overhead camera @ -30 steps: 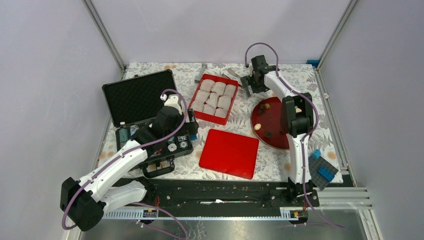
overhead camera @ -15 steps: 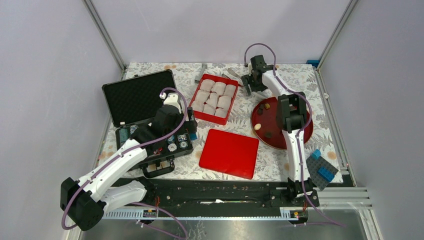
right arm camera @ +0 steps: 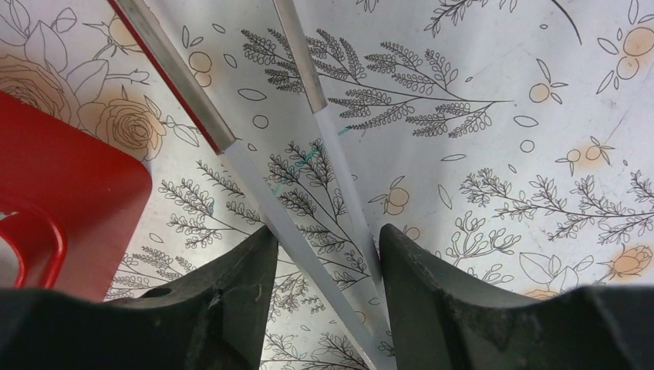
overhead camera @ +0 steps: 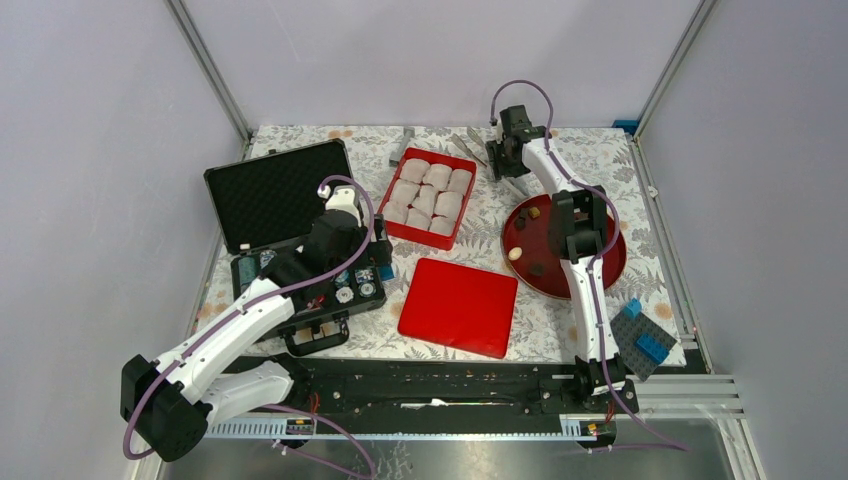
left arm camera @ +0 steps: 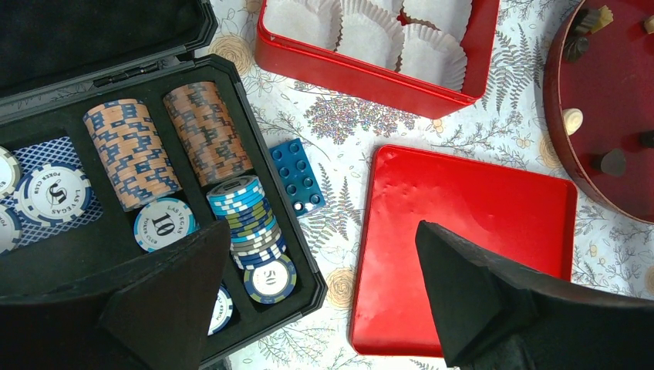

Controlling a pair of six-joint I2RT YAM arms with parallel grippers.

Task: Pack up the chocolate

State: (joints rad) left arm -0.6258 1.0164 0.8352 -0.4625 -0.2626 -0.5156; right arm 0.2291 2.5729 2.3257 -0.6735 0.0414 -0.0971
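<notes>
Right gripper (right arm camera: 324,239) has left the plate (overhead camera: 528,235), jaws half closed around the tongs (right arm camera: 251,181) lying between them; actual grip unclear. Left gripper (left arm camera: 322,231) gapes wide, empty, above the right edge of the poker-chip case.

Both arms are built of rounded white shells between black joint housings. The left arm (overhead camera: 235,325) has a bulky black drum at its near end, and the right arm (overhead camera: 592,300) has a black block partway along. A thin purple cable (overhead camera: 346,181) loops free beside each. The left pincer (left arm camera: 322,231) has matte black, wedge-shaped fingers (left arm camera: 177,285). The right pincer (right arm camera: 325,231) has dark, rough-grained, blunt ones. Both bases sit on a black rail (overhead camera: 440,385).
</notes>
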